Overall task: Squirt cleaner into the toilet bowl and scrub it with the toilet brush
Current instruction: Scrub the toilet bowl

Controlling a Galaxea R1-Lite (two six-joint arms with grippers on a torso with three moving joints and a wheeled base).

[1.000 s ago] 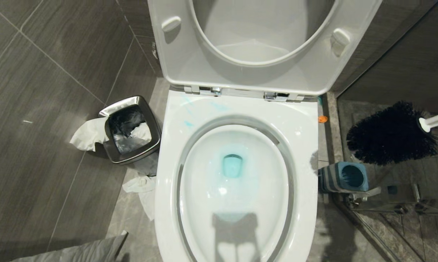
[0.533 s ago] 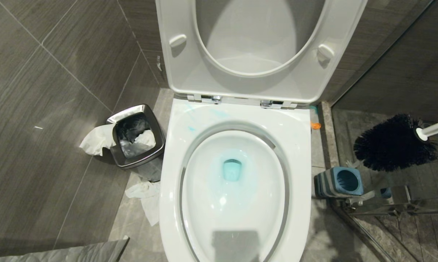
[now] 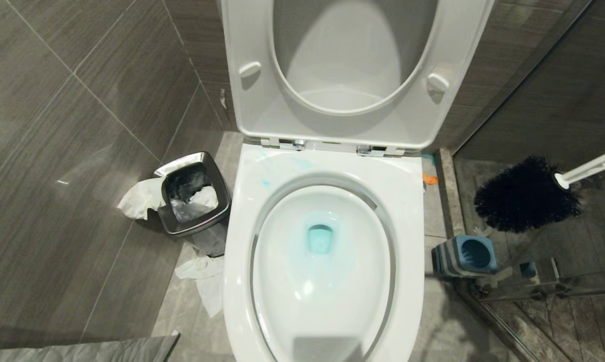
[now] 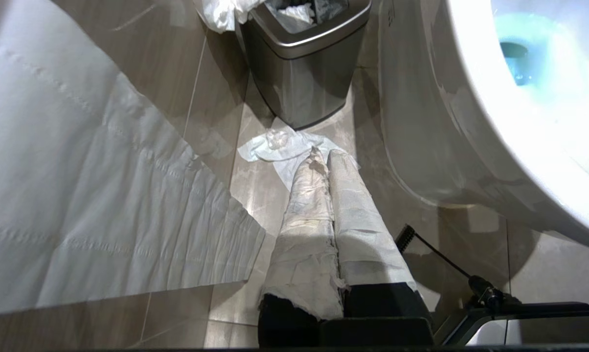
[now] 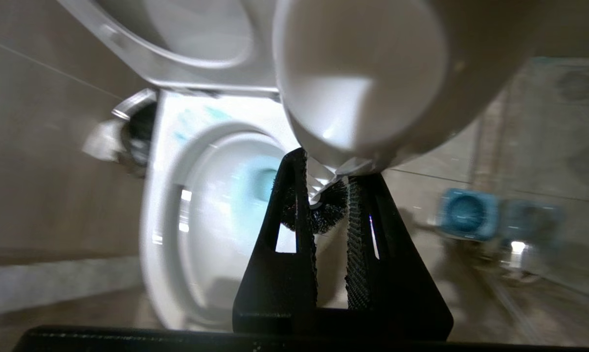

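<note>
Right gripper (image 5: 324, 195): clenched on the toilet brush (image 3: 526, 193), held clear of the holder (image 3: 464, 256).
Risk: the toilet bowl (image 3: 408, 201) rim may be clipped, drips flung.
Left gripper (image 4: 326, 156): closed, empty.

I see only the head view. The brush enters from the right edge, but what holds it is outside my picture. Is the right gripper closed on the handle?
Observer: Yes. In the right wrist view, the right gripper has its jaws shut on the white handle of the toilet brush.
Operator: And where is the left gripper?
Observer: The left wrist view shows the left gripper low beside the toilet bowl. Its jaws are shut with nothing between them, and they point toward the waste bin.
</note>
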